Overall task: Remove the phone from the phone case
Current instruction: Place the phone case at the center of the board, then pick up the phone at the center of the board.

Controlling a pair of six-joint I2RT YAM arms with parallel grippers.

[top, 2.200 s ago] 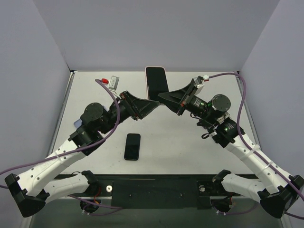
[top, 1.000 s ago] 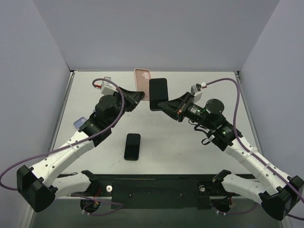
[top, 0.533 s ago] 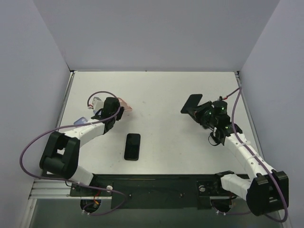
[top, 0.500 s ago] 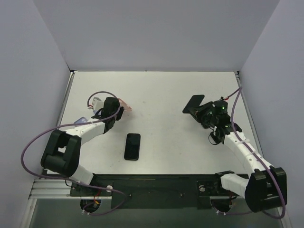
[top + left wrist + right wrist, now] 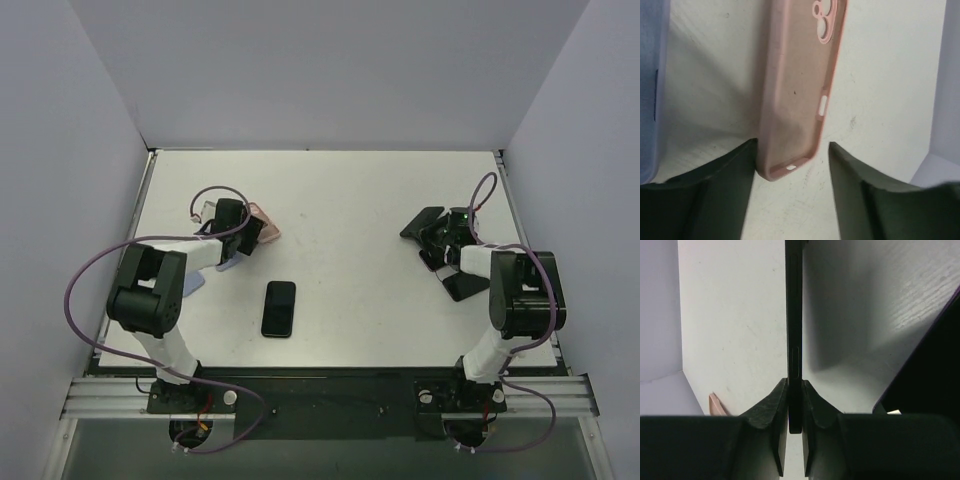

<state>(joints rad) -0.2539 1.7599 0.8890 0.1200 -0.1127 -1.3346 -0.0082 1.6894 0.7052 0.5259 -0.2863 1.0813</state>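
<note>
The empty pink phone case (image 5: 262,221) lies on the table at the left; in the left wrist view it (image 5: 800,85) lies between my fingers, its end against the left finger and apart from the right one. My left gripper (image 5: 247,229) (image 5: 792,146) is open. The black phone (image 5: 422,222) is out of the case, held on edge at the right. My right gripper (image 5: 440,237) (image 5: 795,412) is shut on the phone (image 5: 794,330), low over the table.
A second black phone (image 5: 279,308) lies flat at front centre. Another dark phone (image 5: 466,284) (image 5: 927,365) lies beside my right gripper. A pale blue case (image 5: 208,272) (image 5: 649,90) lies by the left arm. Walls enclose the table (image 5: 340,190).
The phone and the pink case came apart at the table's back centre. My left arm carried the case down to the left; my right arm carried the phone to the right. Both arms folded low.
</note>
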